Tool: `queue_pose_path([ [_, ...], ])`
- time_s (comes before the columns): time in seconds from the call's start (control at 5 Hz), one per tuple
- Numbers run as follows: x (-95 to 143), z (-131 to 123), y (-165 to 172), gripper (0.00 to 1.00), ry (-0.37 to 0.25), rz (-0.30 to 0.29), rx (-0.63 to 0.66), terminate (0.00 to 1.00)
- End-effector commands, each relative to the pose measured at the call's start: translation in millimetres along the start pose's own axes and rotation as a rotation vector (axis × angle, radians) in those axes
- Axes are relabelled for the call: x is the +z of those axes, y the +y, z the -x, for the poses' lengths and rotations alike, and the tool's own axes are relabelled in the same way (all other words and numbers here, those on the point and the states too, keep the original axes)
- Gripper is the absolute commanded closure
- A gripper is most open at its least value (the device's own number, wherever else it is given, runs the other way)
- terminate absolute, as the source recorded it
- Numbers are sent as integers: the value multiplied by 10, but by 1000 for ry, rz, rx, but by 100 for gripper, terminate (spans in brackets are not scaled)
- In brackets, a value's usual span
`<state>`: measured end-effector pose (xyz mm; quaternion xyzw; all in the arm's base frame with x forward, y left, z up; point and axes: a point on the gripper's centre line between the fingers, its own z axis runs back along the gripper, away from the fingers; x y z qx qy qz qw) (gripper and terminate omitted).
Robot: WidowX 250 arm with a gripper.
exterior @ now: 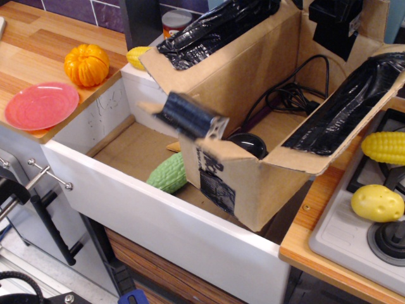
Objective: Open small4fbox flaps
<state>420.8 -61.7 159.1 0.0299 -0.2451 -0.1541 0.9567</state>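
Note:
The small4fbox [253, 183], brown cardboard with a dark label [215, 187] on its near short side, stands tilted in the white sink [158, 221] with its far end raised. Both long flaps stand open, lined with black tape: the left one [215, 28] and the right one [345, 104]. The near short flap [190, 117], black-taped, sticks outward. My black gripper [333, 25] is at the top edge, at the far short flap [373, 19], and appears shut on it. Black cables [297, 95] and a round black object [250, 144] lie inside.
A green toy gourd [168, 174] lies in the sink by the box. An orange toy pumpkin [87, 64] and a pink plate [41, 104] sit on the left counter. Toy corn [386, 147] and a yellow potato [378, 202] lie on the stove at the right. A can [176, 22] stands behind.

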Motion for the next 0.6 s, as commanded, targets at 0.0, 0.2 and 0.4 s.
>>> queue_pose_path([
  [0.0, 72, -322, 25, 0, -99, -71, -23, 0],
  [0.2, 100, -459, 18, 0, -99, -105, -18, 0],
  [0.4, 70, -444, 19, 0, -137, -113, -22, 100],
])
